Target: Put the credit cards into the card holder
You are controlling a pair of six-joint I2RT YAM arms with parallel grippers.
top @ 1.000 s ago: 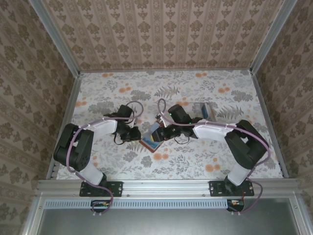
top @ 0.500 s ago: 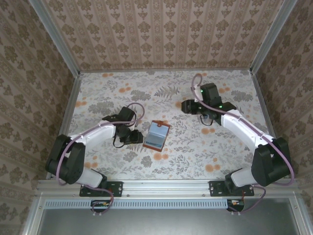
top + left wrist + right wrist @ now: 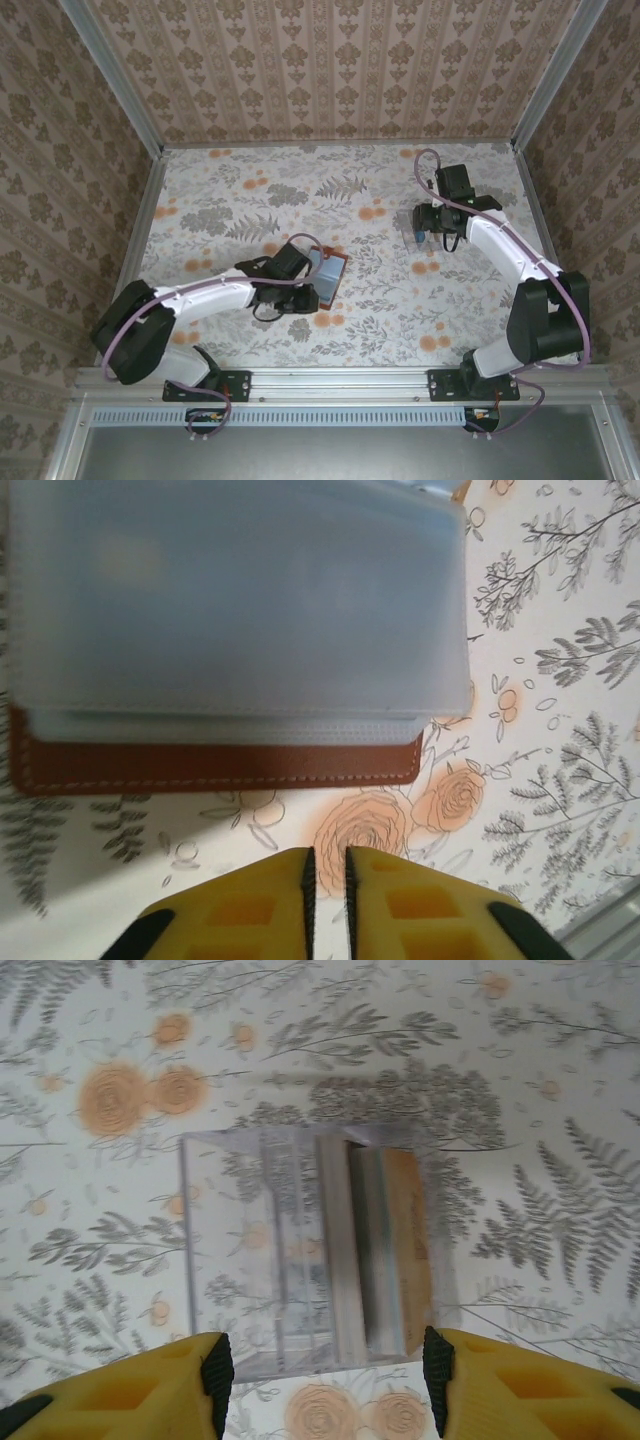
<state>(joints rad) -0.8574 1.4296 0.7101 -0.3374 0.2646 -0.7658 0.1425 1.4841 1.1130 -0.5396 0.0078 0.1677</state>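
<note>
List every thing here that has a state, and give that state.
card holder: open, lying flat, clear pockets up.
credit cards: standing in a clear plastic box on the cloth, ungripped.
left gripper: shut, empty, near the card holder's leather edge.
right gripper: open, above the credit cards.

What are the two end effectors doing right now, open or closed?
Left end effector: closed, holding nothing.
Right end effector: open, holding nothing.

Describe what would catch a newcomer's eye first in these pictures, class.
The reddish-brown card holder lies open mid-table on the floral cloth, its cloudy plastic pockets showing, with the left end effector shut just short of its edge. Further right, the right end effector hangs open over the pale credit cards.
</note>
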